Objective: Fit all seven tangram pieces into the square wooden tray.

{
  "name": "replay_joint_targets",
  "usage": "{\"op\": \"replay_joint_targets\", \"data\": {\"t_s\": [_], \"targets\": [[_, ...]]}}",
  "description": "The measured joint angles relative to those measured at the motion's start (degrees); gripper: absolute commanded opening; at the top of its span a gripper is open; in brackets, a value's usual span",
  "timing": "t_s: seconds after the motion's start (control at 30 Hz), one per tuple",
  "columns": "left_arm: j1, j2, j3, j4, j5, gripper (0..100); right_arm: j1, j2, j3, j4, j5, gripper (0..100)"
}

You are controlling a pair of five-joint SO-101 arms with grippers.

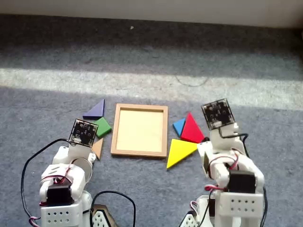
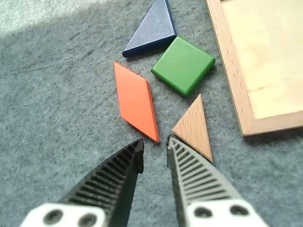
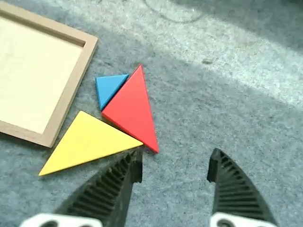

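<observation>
Though pale inside, the tray (image 1: 140,107) has a darker rim

A grey, carpet-like tabletop (image 1: 57,109) spreads under everything. A pale band of sunlight (image 1: 118,80) crosses it from side to side. A thin curved mark (image 1: 191,83) lies within that band. A whitish strip (image 1: 189,9) borders the far edge.

Spread-wide gripper (image 3: 176,163) over carpet (image 3: 227,94), red triangle (image 3: 132,111) touching blue triangle (image 3: 108,87) and yellow triangle (image 3: 87,144), wooden tray (image 3: 71,90) nearby

Seven tangram pieces (image 2: 182,65), seemingly; one tray (image 1: 139,152)
</observation>
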Motion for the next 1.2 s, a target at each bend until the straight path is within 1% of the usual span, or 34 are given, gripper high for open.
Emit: {"op": "replay_joint_targets", "data": {"t_s": [0.2,0.27,0.4,0.5,0.57,0.8,1.0,1.2], "targets": [[-6.42,0.0,0.0,0.0,4.75,24,-6.51,19.52,-8.09,0.0,-4.75,25.7],[-7.3,0.0,0.0,0.0,5.1,24,-8.62,24.62,-10.2,-0.18,-5.89,25.9],[-7.91,0.0,0.0,0.0,5.19,24,-11.08,33.93,-11.87,-5.45,-8.09,26.2],[-7.91,0.0,0.0,0.0,5.19,24,-12.57,40.53,-11.87,-8.44,-8.26,31.4],[-7.91,0.0,0.0,0.0,5.19,24,-12.84,44.84,-12.66,-9.32,-8.26,33.7],[-7.91,0.0,0.0,0.0,5.19,24,-12.84,58.9,-17.41,-14.77,-8.26,33.7],[-7.91,0.0,0.0,0.0,5.19,24,-12.75,66.55,-22.51,-16.0,-8.26,33.7],[-7.91,0.0,0.0,0.0,5.19,24,-12.75,72.35,-23.82,-18.37,-8.26,33.6]]}}
